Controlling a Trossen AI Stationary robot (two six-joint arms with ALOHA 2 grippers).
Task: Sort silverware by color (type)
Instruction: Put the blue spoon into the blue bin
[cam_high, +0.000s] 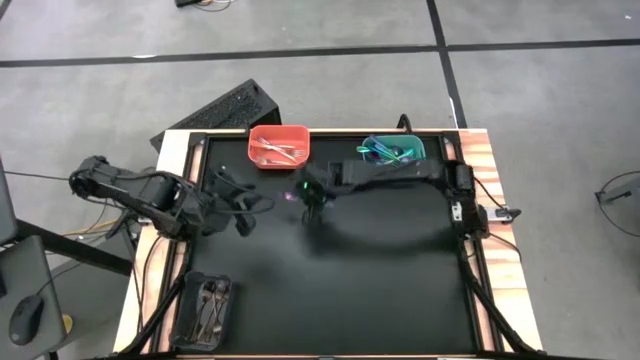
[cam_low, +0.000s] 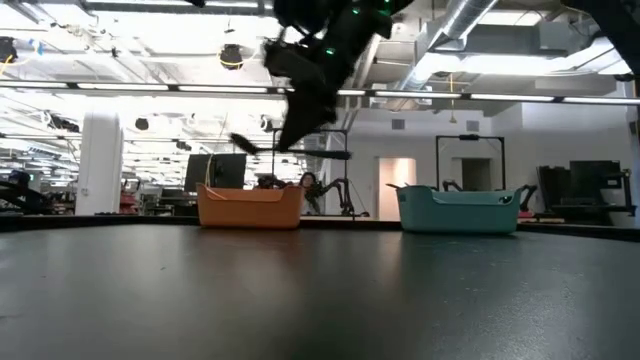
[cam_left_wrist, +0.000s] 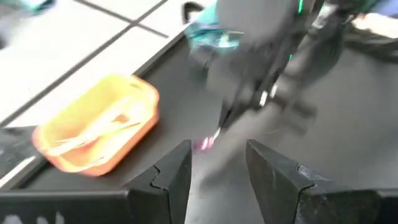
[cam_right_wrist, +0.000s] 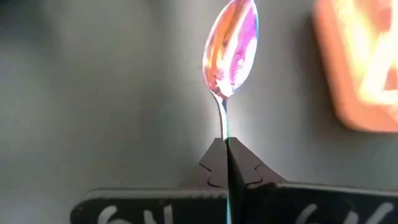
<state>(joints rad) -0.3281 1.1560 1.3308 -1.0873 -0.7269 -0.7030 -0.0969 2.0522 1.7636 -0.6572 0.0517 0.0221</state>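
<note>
While my right gripper (cam_right_wrist: 227, 163) hung over the back middle of the black table (cam_high: 330, 290), its fingers were pressed together on the thin handle of an iridescent spoon (cam_right_wrist: 231, 51). I saw the spoon's long axis run straight out from the fingertips, with the pink-and-rainbow bowl at the far end and the handle clamped partway along between the pads. From above, the spoon (cam_high: 291, 194) was only a small purple glint at the gripper's tip, pointing toward the left side of the table and lying just in front of the red bin (cam_high: 279, 146). At table height the right gripper (cam_low: 285, 135) was well clear of the surface, and the spoon stuck out from it as a dark sliver, roughly level.

Silver pieces (cam_high: 277, 151) lay in the red bin, and teal and purple ones (cam_high: 388, 152) in the teal bin (cam_high: 393, 150) beside it at the back edge. A black bin (cam_high: 203, 309) holding dark utensils sat at the front left corner. My left gripper (cam_left_wrist: 217, 171) was moving near the left edge with its fingers apart and nothing between them, facing the spoon across bare table. Nothing stood between the spoon and the red bin.
</note>
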